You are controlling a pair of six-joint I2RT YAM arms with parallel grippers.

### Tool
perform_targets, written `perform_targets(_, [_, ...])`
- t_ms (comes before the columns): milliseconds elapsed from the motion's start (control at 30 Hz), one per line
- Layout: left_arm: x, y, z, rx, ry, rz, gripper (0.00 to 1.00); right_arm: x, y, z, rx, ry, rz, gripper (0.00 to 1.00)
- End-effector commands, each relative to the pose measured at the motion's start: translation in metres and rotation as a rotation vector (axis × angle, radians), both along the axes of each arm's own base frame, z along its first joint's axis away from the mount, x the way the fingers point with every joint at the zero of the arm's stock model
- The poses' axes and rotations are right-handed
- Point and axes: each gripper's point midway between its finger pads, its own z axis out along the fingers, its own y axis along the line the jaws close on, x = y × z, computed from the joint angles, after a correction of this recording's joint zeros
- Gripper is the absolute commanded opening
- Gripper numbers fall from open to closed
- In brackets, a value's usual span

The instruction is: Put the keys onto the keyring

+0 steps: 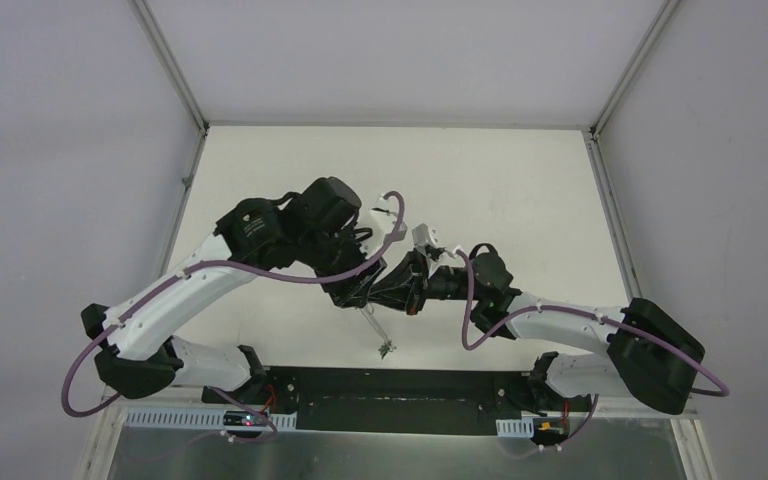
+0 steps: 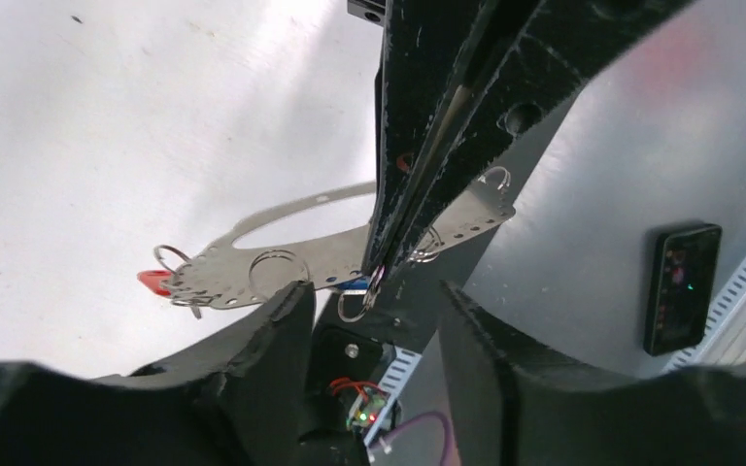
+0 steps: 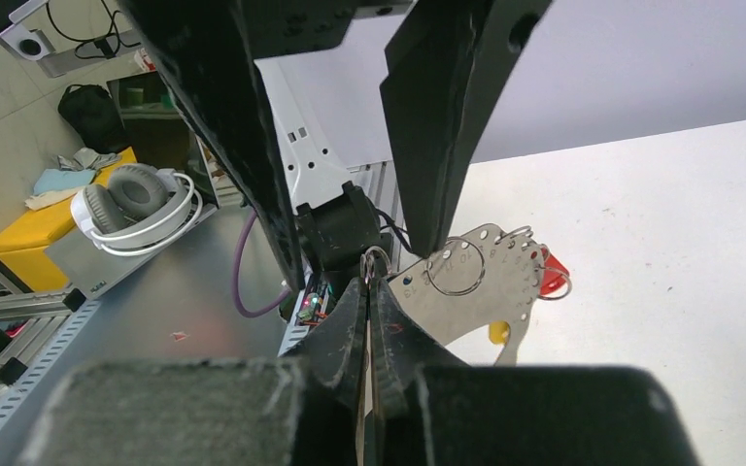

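right fingers (image 2: 418, 146): in the left wrist view, enter from 12 o'clock, tips at centre.
left fingers (image 2: 272, 335): at 6 o'clock, one on each side of those tips.
split ring (image 2: 375, 282): between the right fingers' tips.
keyring (image 2: 219, 267): behind the right fingers, stretching from 8 to 2 o'clock, above the tabletop (image 2: 78, 146).
tagged key (image 2: 152, 282): at the keyring's 9 o'clock end.

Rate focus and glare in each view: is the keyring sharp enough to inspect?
Left wrist: keyring fairly sharp, table bright and slightly washed out, left gripper's fingers blurred. Right wrist: keyring sharp, right gripper's fingers blurred. Top external: evenly lit, keyring mostly hidden.
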Motion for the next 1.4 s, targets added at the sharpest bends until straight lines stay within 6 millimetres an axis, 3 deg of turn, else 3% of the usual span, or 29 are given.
perform_targets(0, [0.009, -0.009, 0.038, -0.204, -0.105, 0.094, 0.55, -0.006, -0.005, 0.032, 0.111, -0.051, 0.007, 0.00])
perform_targets(100, [0.013, -0.006, 0.048, -0.282, -0.143, 0.145, 0.63, -0.006, -0.007, 0.033, 0.116, -0.050, -0.002, 0.00])
perform_targets(233, [0.011, 0.000, 0.058, -0.379, -0.182, 0.164, 0.67, -0.006, -0.009, 0.032, 0.112, -0.049, -0.011, 0.00])
perform_targets(467, [-0.013, 0.010, 0.063, -0.548, -0.266, 0.039, 0.63, -0.006, -0.010, 0.032, 0.111, -0.044, -0.015, 0.00])
perform_targets(600, [-0.023, 0.019, 0.056, -0.606, -0.392, -0.075, 0.61, -0.007, -0.011, 0.033, 0.111, -0.043, -0.011, 0.00])
perform_targets(733, [-0.025, 0.022, 0.032, -0.570, -0.501, -0.195, 0.60, -0.007, -0.011, 0.032, 0.110, -0.042, -0.012, 0.00])
perform_targets(867, [-0.018, 0.019, 0.018, -0.522, -0.593, -0.271, 0.54, -0.007, -0.012, 0.031, 0.108, -0.039, -0.014, 0.00])
perform_targets(1067, [0.001, 0.021, 0.023, -0.486, -0.702, -0.234, 0.45, -0.007, -0.012, 0.030, 0.104, -0.036, -0.016, 0.00])
perform_targets(1233, [-0.002, 0.016, 0.028, -0.509, -0.708, -0.264, 0.37, -0.007, -0.011, 0.030, 0.103, -0.035, -0.016, 0.00])
perform_targets(1367, [-0.007, 0.013, 0.024, -0.519, -0.686, -0.294, 0.24, -0.006, -0.011, 0.030, 0.105, -0.037, -0.018, 0.00])
